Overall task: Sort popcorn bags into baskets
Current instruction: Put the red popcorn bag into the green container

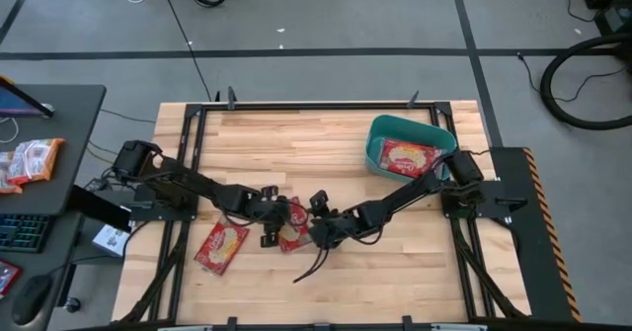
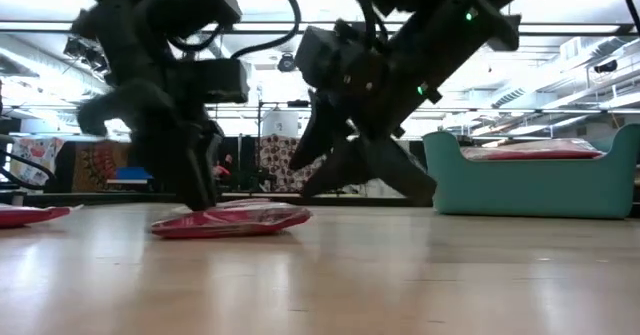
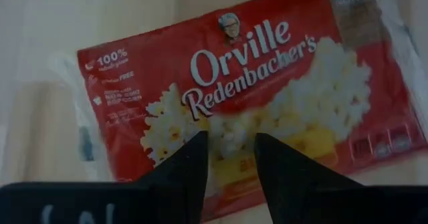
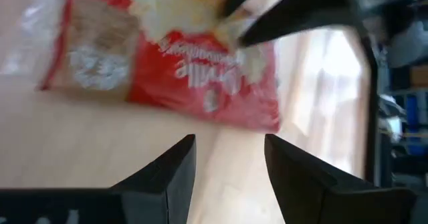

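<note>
One red popcorn bag (image 1: 292, 226) (image 2: 232, 219) lies flat on the table between my two grippers. My left gripper (image 1: 271, 216) (image 3: 231, 144) is open and points down over this bag's popcorn picture (image 3: 267, 110). My right gripper (image 1: 318, 234) (image 4: 227, 150) is open and hangs low over bare wood just right of that bag (image 4: 187, 63). A second bag (image 1: 222, 245) (image 2: 30, 213) lies flat farther left. The teal basket (image 1: 380, 133) (image 2: 530, 185) stands at the far right with red bags (image 1: 407, 156) inside. My left gripper comes from above with its open fingertips (image 3: 197, 147) down at the top face of the middle bag, over the popcorn picture near one long edge. The bag lies flat on the table. I cannot tell whether the fingertips touch it.
A side table (image 1: 59, 114) on the left carries orange-and-white packets (image 1: 30, 161) and a keyboard. A dark cable (image 1: 311, 265) trails over the wood below my right gripper. Bare wood lies along the table's near edge and between the bags and the basket. The left arm's fingers (image 4: 287, 17) show over the bag.
</note>
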Robot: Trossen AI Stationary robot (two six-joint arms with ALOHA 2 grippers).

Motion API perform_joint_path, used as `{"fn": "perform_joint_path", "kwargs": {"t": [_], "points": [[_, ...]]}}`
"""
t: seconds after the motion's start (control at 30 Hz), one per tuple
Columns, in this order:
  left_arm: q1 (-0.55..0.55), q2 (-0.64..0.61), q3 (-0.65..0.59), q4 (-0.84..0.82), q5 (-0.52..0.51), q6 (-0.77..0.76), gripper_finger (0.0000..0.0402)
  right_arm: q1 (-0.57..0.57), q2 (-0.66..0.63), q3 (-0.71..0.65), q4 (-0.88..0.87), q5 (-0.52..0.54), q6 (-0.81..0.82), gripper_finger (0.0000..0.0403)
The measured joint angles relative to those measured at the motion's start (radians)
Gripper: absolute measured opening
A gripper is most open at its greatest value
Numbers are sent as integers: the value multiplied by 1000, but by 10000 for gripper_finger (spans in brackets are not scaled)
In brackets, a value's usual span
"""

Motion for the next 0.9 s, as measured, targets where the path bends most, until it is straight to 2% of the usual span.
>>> {"fn": "perform_joint_path", "kwargs": {"t": [0.17,0.27,0.43,0.63,0.9], "points": [[-8,-36,24,-133,-7,-50,130,-23,5,-7,-19,-50,-53,183],[-24,-37,32,-144,7,-74,130,-30,5,-7,-16,-55,-77,183],[-59,-42,32,-175,55,-116,130,-46,5,-7,-12,-128,-99,183],[-88,-4,32,-179,-76,-117,130,-49,5,-7,1,-142,-139,183],[-73,74,36,-123,-135,-69,130,-49,5,-8,-5,-154,-154,183]]}}
